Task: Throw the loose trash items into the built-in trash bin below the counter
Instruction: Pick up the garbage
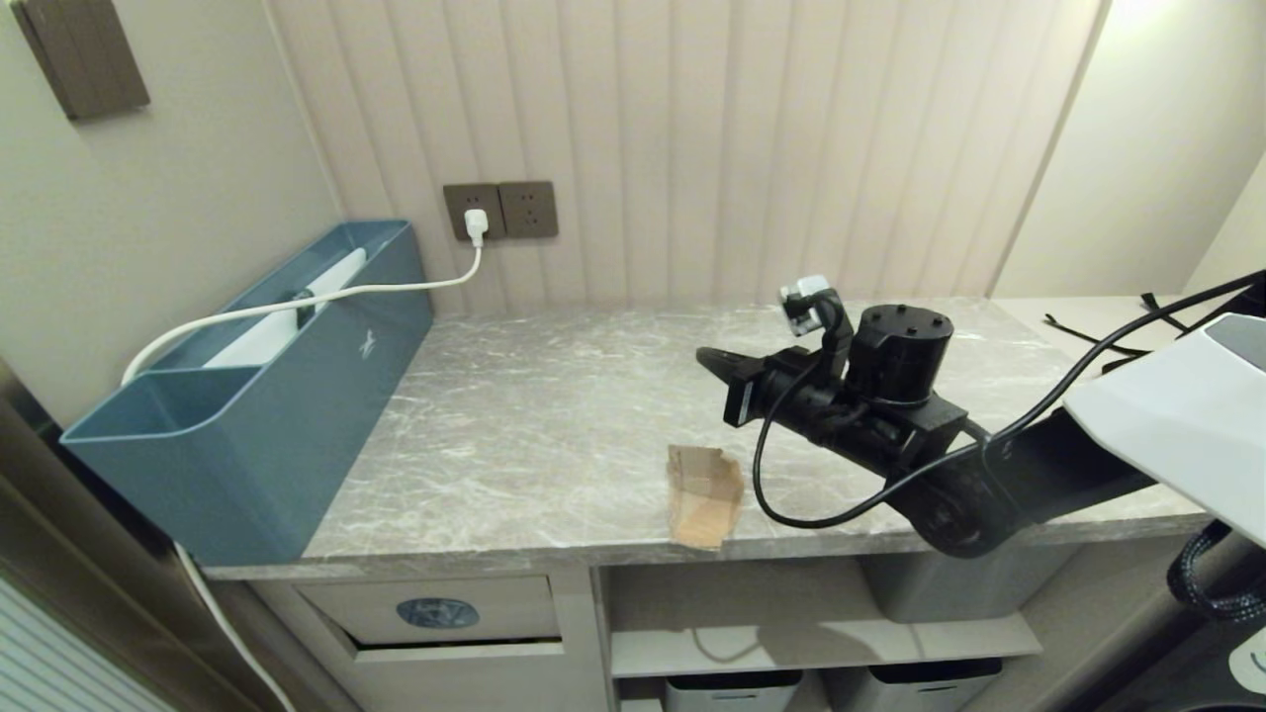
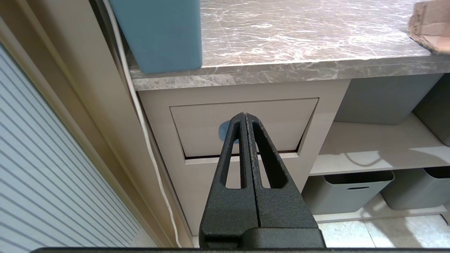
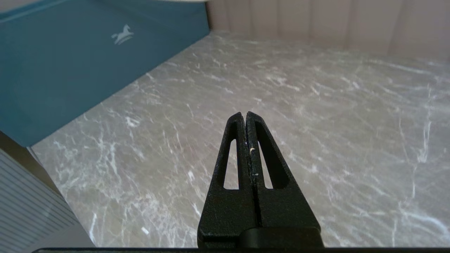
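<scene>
Nearest the robot, below the counter (image 1: 554, 425), the bin flap (image 1: 435, 611) sits in the cabinet front at left, sticker (image 1: 437, 613) showing and flap down. The left gripper (image 2: 245, 117) hangs low in front of that flap, fingers pressed together, holding nothing.

At the counter's front edge lies one cardboard scrap (image 1: 704, 494), brown side up, its near end just over the lip. Only this scrap is in view; no second piece shows in any picture.

Above and to the right of it, the right gripper (image 1: 714, 362) hovers over the slab, pointing towards the teal box (image 1: 257, 415), fingers fully closed and empty. It is apart from the scrap.

Risks, as judged:
- Closed fingers cannot take the scrap; a descent without opening would push it.
- The scrap overhangs the lip, so a nudge from behind could tip it to the floor.
- The flap is down; a drop without pushing it in would miss the bin.

Further back, a white cable (image 1: 297, 302) runs from the wall socket (image 1: 475, 210) into the box.

Hidden: the scrap's teal face and the bin interior.
</scene>
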### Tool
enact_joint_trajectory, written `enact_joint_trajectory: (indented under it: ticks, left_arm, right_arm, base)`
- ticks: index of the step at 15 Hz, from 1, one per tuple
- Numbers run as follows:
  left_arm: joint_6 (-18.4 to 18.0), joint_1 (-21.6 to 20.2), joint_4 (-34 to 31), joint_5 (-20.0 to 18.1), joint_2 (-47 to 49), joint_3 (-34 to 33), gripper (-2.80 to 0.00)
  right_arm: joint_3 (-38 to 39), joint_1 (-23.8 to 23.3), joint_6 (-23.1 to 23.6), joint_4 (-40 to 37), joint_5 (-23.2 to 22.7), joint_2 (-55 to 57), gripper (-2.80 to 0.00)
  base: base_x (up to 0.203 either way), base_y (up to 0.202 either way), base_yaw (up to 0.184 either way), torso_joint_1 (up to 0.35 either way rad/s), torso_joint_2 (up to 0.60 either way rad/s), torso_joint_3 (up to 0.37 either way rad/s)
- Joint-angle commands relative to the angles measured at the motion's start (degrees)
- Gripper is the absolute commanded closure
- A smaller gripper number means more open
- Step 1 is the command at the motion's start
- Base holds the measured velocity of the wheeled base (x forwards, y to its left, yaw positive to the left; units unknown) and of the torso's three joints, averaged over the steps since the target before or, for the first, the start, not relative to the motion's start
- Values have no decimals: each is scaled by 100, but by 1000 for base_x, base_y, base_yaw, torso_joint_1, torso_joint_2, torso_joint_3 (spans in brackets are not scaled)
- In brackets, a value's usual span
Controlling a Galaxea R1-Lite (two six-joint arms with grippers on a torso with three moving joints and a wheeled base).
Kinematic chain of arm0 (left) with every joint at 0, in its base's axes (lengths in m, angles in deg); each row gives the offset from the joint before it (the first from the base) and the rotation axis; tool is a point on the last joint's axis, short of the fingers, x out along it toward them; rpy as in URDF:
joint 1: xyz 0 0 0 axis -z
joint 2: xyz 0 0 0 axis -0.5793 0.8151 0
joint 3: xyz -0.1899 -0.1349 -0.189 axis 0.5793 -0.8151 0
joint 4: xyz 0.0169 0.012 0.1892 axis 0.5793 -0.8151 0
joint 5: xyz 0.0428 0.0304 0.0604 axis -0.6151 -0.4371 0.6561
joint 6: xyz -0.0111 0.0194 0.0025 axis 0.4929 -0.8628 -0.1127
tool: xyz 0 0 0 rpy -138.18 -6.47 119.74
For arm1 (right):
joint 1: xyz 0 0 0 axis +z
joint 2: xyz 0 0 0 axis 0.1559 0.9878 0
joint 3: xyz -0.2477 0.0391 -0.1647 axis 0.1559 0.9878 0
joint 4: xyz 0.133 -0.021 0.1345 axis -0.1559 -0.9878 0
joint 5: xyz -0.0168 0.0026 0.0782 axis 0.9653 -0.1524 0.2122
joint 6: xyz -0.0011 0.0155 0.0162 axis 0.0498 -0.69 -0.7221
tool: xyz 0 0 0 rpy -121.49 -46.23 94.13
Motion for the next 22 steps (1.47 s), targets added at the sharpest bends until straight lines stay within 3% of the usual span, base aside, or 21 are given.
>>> enact_joint_trajectory:
  ticks: [1, 6, 7, 9, 13, 18, 22]
  left_arm:
    - [-1, 0, 1, 1, -9, 0, 0]
    - [-1, 0, 1, 1, -9, 0, 0]
    - [-1, 0, 1, 1, -9, 0, 0]
    - [-1, 0, 1, 1, -9, 0, 0]
    - [-1, 0, 1, 1, -9, 0, 0]
    - [-1, 0, 1, 1, -9, 0, 0]
    - [-1, 0, 1, 1, -9, 0, 0]
  right_arm:
    - [45, -38, -8, 44, 1, 146, 0]
    - [1148, -106, -43, 45, 141, -597, 0]
    - [1416, -184, -33, 48, 154, -796, -280]
    - [1571, -465, -20, 74, 96, -952, -280]
    - [1980, -775, 98, 100, -955, -927, -280]
    - [2222, -770, 209, 1582, -1310, 139, -280]
    - [2147, -710, 204, 1758, -1322, 492, -280]
  base:
    - [0, 0, 0, 0, 0, 0]
    - [0, 0, 0, 0, 0, 0]
    - [0, 0, 0, 0, 0, 0]
    - [0, 0, 0, 0, 0, 0]
    - [0, 0, 0, 0, 0, 0]
    - [0, 0, 0, 0, 0, 0]
    - [0, 0, 0, 0, 0, 0]
